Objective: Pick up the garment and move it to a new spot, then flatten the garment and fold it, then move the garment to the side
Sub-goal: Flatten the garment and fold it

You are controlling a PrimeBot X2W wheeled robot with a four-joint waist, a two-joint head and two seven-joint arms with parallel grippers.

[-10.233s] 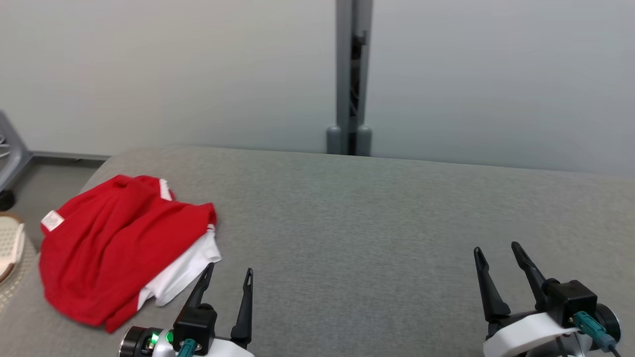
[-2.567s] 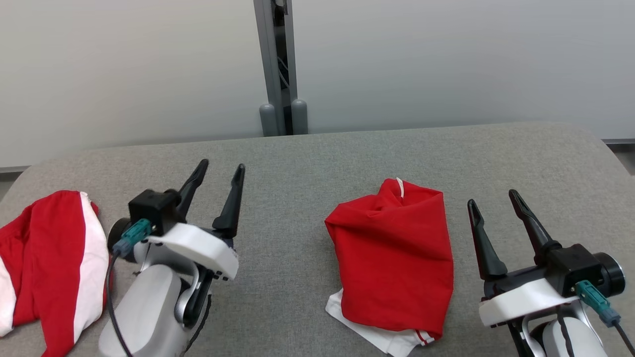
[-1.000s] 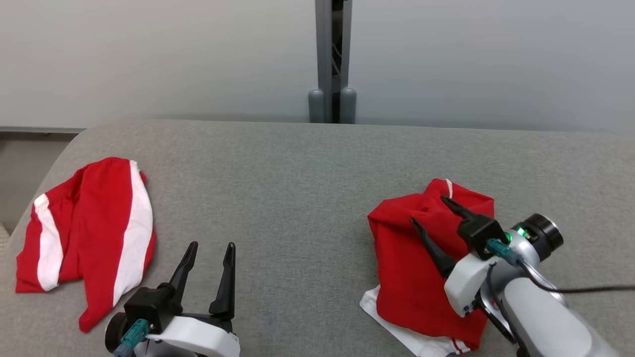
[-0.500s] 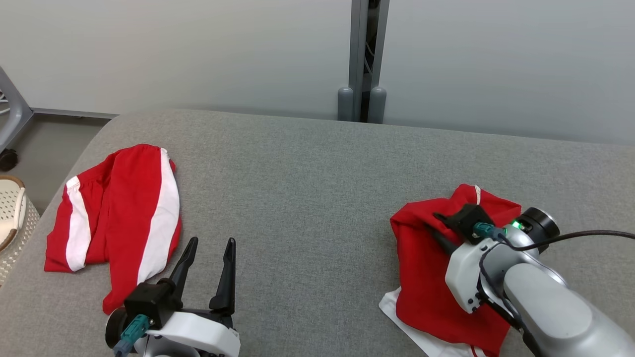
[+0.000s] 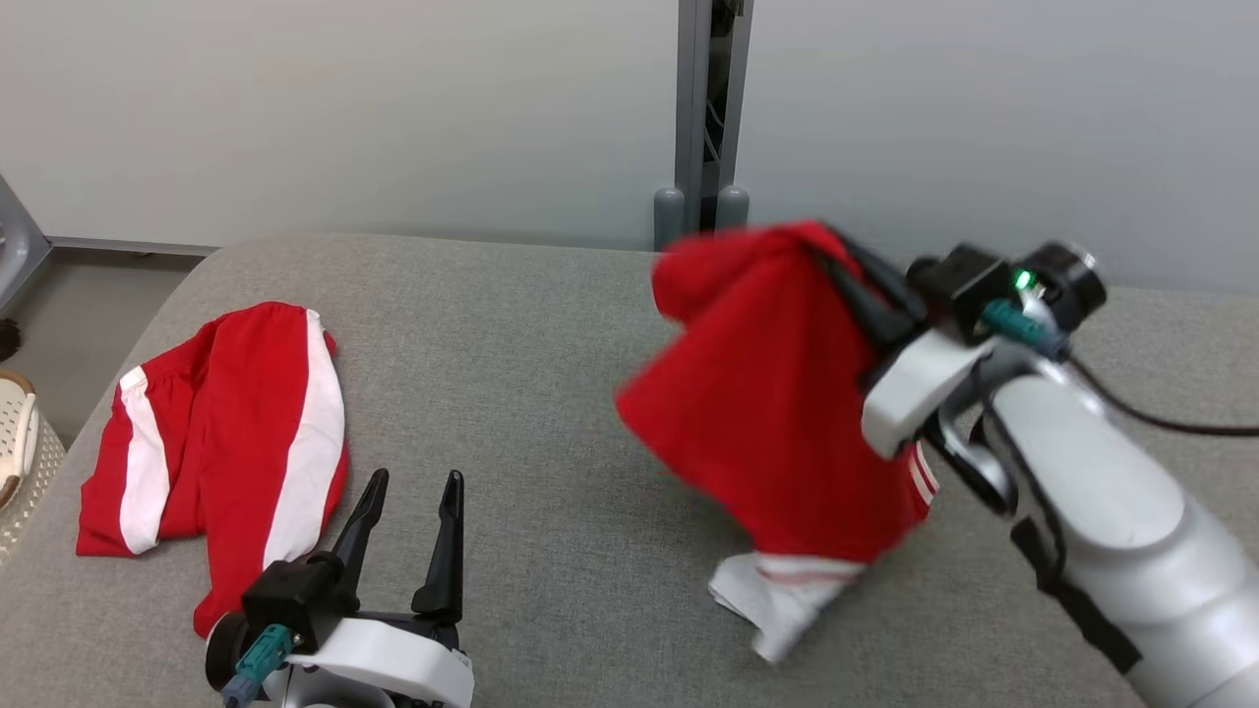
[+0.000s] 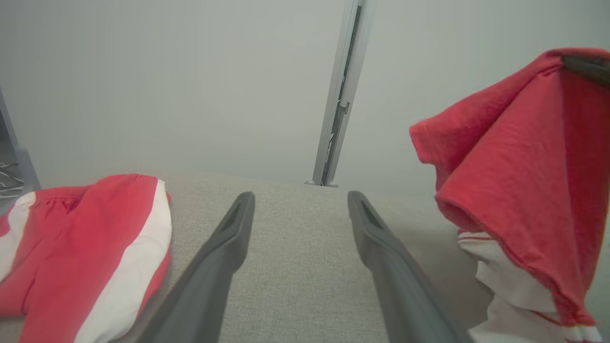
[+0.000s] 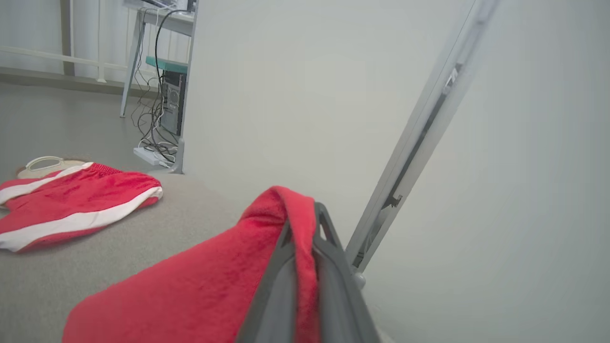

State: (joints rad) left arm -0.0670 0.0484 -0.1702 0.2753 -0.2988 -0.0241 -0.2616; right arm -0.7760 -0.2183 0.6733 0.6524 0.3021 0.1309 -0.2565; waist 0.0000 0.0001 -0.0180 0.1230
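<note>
A red garment (image 5: 777, 403) with white trim hangs in the air over the right half of the grey table (image 5: 551, 324), its white hem near the surface. My right gripper (image 5: 836, 251) is shut on its top fold; in the right wrist view the red cloth (image 7: 224, 286) is pinched between the two fingers, at the right gripper (image 7: 305, 214). The left wrist view shows the lifted garment (image 6: 524, 166) at the right. My left gripper (image 5: 408, 482) rests open and empty at the lower left, over bare table as seen from the left gripper (image 6: 300, 200).
A second red piece with white stripes (image 5: 226, 423) lies flat at the table's left end, just left of my left gripper. A grey post (image 5: 703, 108) stands against the wall behind the table. A woven basket (image 5: 15, 442) sits off the left edge.
My right gripper closed on the red garment and lifted it up and toward the table's middle. The left gripper stayed open and still. The camera shifted slightly.
</note>
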